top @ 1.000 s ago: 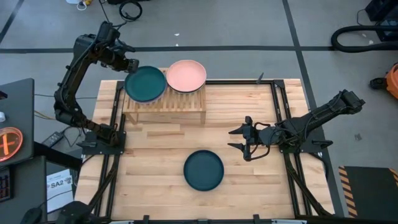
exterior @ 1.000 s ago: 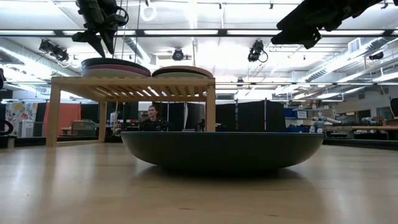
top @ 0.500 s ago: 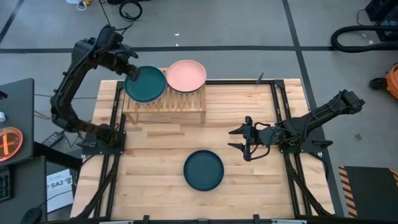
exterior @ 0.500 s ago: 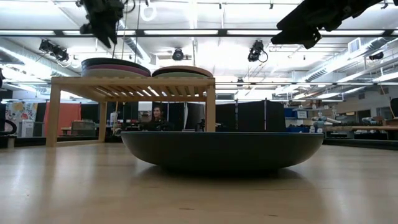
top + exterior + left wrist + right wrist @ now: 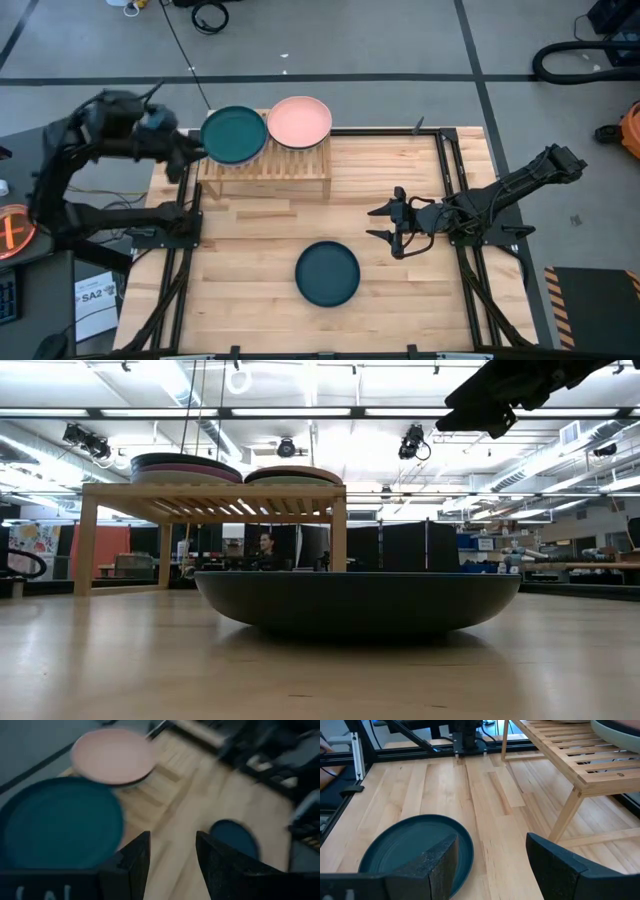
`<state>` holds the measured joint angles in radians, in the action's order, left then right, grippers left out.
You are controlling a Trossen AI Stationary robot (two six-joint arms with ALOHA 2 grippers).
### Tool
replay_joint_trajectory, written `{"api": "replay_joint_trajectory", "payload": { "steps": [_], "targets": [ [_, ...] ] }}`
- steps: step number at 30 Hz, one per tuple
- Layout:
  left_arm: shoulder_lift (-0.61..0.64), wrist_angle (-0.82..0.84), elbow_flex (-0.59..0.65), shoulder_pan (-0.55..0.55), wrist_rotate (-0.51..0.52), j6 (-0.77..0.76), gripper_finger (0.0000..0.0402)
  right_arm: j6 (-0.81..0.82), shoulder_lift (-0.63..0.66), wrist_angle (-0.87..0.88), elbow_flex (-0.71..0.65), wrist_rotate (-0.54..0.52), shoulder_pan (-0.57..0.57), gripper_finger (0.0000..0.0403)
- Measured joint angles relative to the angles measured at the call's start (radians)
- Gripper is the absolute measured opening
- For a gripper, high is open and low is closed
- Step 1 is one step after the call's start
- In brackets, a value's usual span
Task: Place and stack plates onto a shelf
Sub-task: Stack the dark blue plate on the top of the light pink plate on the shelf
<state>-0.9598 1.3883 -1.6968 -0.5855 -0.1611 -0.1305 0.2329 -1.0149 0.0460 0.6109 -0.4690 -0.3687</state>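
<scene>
The shelf (image 5: 265,172) stands at the table's far left and carries two stacks of plates. A dark teal plate (image 5: 234,135) tops the left stack (image 5: 185,463), and a pink plate (image 5: 299,121) tops the right stack (image 5: 293,475). Another dark teal plate (image 5: 327,273) rests by its base on the tabletop near the front. My left gripper (image 5: 190,155) hangs open beside the shelf's left end, over the table's left edge, its fingers (image 5: 135,855) holding nothing. My right gripper (image 5: 378,224) waits open at mid-right, right of and beyond the table plate (image 5: 415,850).
Black frame rails (image 5: 185,260) run along both side edges of the table. Bare wood lies between the shelf and the table plate. A person (image 5: 265,548) sits in the room far behind the table.
My left gripper has swung away from the left stack, going toward the table's left edge and its near side, and has passed out of the low view. It has stayed open. The plates and my right gripper have kept still.
</scene>
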Motion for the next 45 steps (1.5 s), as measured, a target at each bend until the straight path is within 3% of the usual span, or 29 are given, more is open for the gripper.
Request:
{"api": "replay_joint_trajectory", "payload": {
  "steps": [4,12,23,28,35,45],
  "targets": [
    [0.124,-0.174,0.151,0.102,0.007,-0.075,0.0165,0.000,0.000,0.000,0.000,0.000,0.000,0.0239],
    [0.328,-0.617,0.638,0.243,0.007,-0.100,0.0165,0.000,0.000,0.000,0.000,0.000,0.000,0.0239],
    [0.369,-1.192,1.133,0.417,0.000,-0.096,0.0165,0.000,0.000,0.000,0.000,0.000,0.000,0.0239],
    [0.371,-1.426,1.266,0.500,0.008,-0.086,0.0165,0.000,0.000,0.000,0.000,0.000,0.000,0.0239],
    [0.371,-1.628,1.402,0.599,0.125,-0.081,0.0165,0.085,0.000,-0.030,0.000,0.000,0.000,0.0239],
    [0.369,-1.683,1.477,0.652,0.216,-0.083,0.0165,0.139,0.000,-0.106,0.030,0.026,0.000,0.0238]
  ]
}}
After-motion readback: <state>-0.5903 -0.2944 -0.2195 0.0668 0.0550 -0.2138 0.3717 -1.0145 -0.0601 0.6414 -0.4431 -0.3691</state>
